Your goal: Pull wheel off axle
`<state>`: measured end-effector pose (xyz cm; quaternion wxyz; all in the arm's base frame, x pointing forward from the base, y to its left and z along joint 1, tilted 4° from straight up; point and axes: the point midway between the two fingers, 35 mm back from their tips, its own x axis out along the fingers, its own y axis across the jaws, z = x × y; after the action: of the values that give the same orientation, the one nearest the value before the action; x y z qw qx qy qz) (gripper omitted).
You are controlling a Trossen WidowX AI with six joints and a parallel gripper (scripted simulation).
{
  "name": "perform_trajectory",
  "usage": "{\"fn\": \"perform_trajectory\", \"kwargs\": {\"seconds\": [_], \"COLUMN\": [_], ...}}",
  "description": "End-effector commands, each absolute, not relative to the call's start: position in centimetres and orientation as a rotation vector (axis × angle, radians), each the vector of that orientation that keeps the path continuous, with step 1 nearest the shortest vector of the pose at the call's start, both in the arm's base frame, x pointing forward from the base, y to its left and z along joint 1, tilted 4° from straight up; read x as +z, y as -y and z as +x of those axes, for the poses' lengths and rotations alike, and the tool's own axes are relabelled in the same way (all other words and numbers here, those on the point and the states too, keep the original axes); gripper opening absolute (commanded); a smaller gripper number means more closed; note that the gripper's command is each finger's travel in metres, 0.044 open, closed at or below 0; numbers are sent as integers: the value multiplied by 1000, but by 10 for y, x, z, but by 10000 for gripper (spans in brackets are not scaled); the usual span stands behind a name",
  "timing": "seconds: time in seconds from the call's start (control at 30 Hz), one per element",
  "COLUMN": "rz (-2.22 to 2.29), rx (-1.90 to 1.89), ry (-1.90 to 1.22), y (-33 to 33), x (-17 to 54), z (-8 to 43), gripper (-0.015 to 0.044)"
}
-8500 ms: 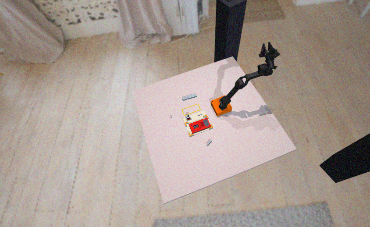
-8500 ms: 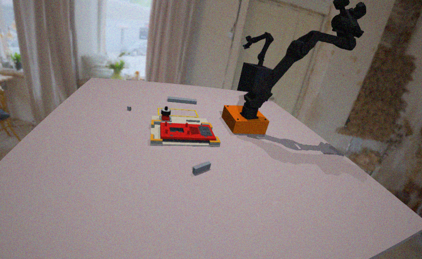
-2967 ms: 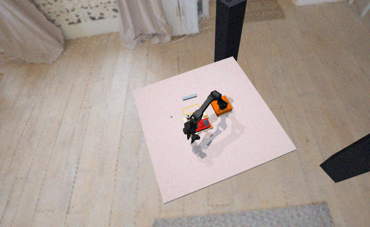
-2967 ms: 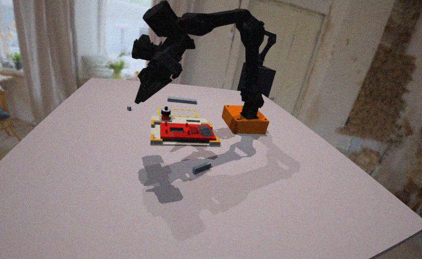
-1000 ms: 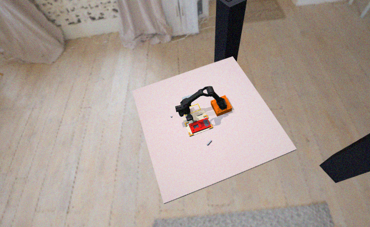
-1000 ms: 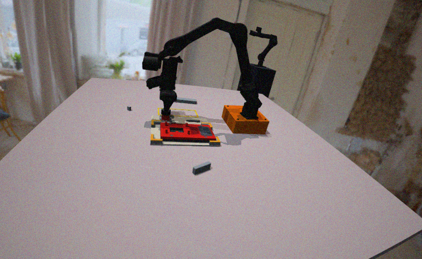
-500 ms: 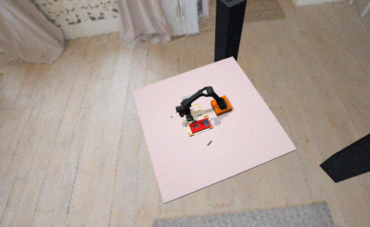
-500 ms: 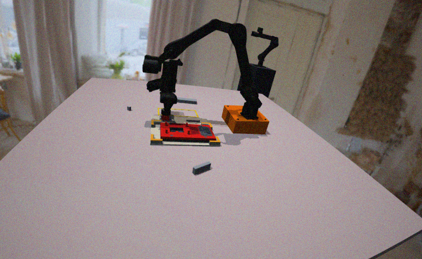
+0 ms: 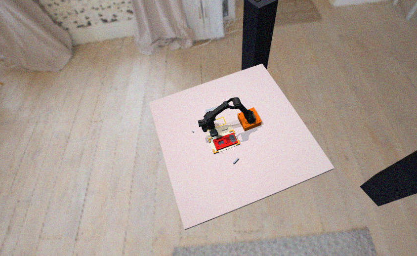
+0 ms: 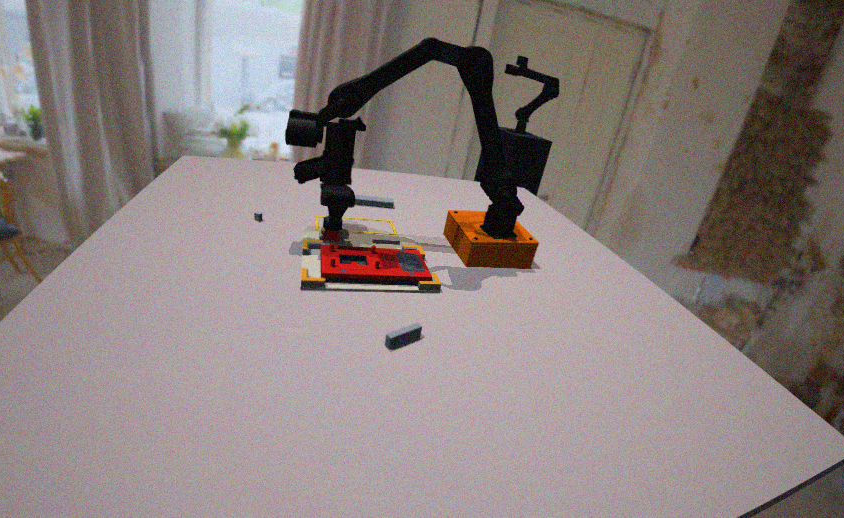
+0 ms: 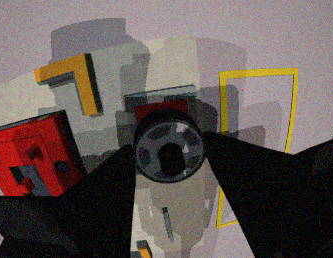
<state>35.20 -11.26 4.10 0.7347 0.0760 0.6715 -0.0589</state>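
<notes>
The wheel [image 11: 144,156] is a dark grey spoked disc, seen from above in the wrist view. The black top of the axle [image 11: 171,159] shows at its centre. My gripper [image 11: 168,145] [image 10: 332,227] is shut on the wheel, one finger on each side of its rim. It points straight down, just above a small red block [image 11: 164,107] [image 10: 330,236]. The fingers hide the wheel in the exterior view, and the wheel's height on the axle cannot be told. The marked area, a yellow outline [image 11: 292,110] [image 10: 394,227] [image 9: 224,120], lies beside the gripper, towards the right in the wrist view.
A red plate [image 9: 226,146] [image 10: 380,273] [image 11: 49,137] with pegs sits beside the gripper between orange corner brackets. A grey bar [image 9: 235,161] [image 10: 403,336] lies in front; another bar [image 10: 374,202] lies behind the outline. A small dark piece [image 9: 192,131] [image 10: 258,216] lies left.
</notes>
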Motion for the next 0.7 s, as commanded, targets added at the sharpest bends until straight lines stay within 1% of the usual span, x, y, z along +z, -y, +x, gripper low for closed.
{"fn": "perform_trajectory", "kwargs": {"seconds": [0.0, 0.67], "rz": [166, 165], "rx": [-130, -131], "ry": [-1471, -1470], "y": [113, 113], "x": [44, 51], "z": [353, 353], "gripper": [0, 0]}}
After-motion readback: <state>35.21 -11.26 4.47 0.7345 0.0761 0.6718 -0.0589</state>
